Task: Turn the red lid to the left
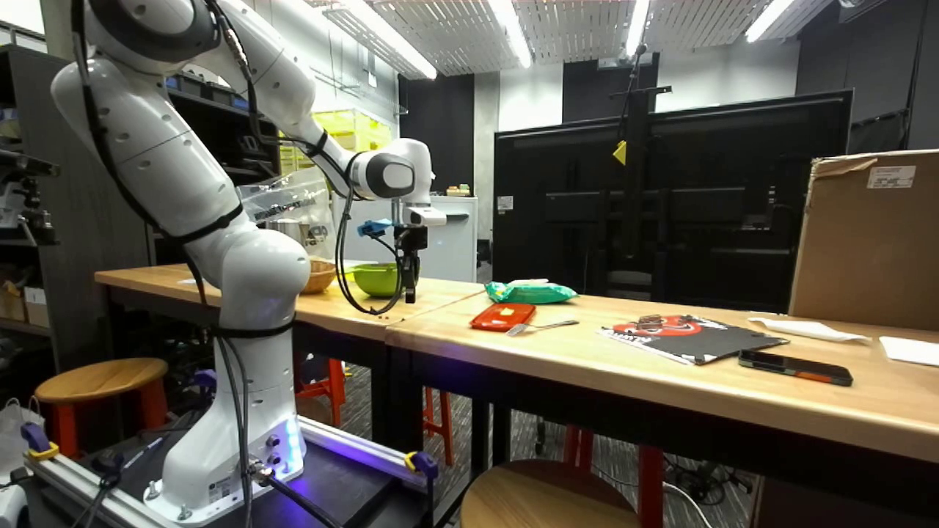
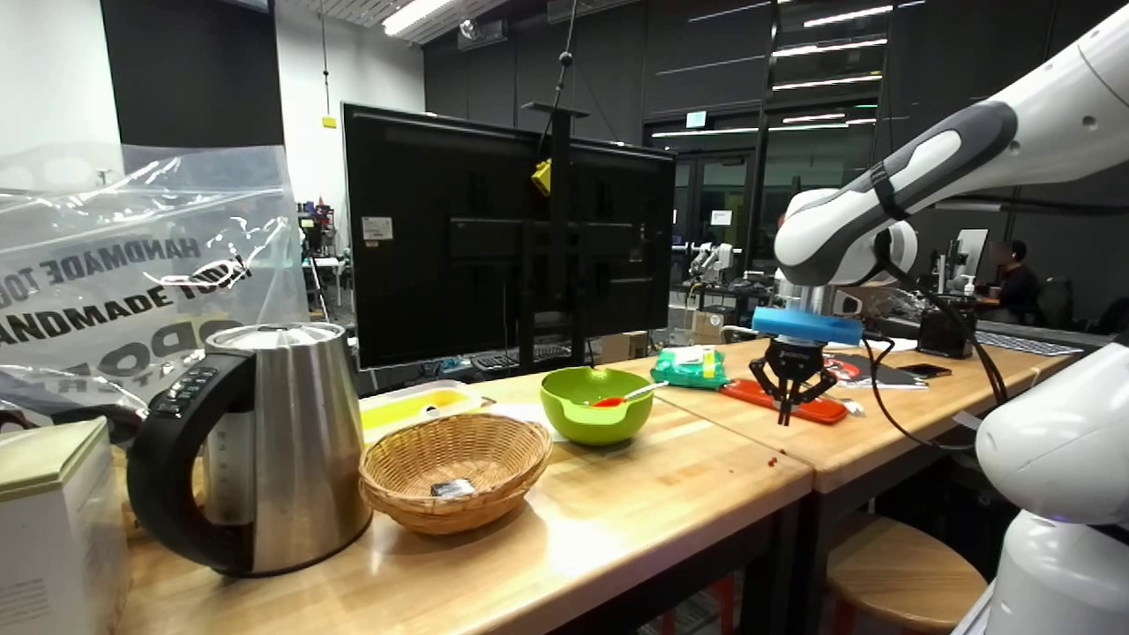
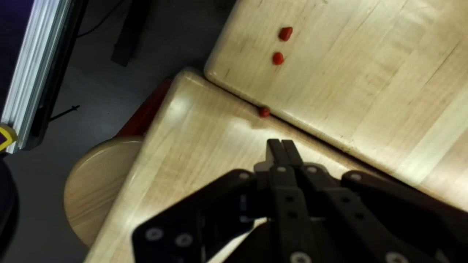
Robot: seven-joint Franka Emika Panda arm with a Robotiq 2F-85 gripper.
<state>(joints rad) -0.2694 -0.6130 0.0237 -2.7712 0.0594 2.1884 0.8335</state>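
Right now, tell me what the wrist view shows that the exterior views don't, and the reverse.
Only the wrist view: the screw heads on the gripper, clear at close range.
Only the exterior views: the red lid, the teal packet and the green bowl.
Shared: the shut gripper, the wooden tabletops, a stool seat and small red bits, mere specks from outside.

Closed pincer (image 2: 784, 418), red lid (image 2: 820, 409) behind, green bowl (image 2: 594, 423)
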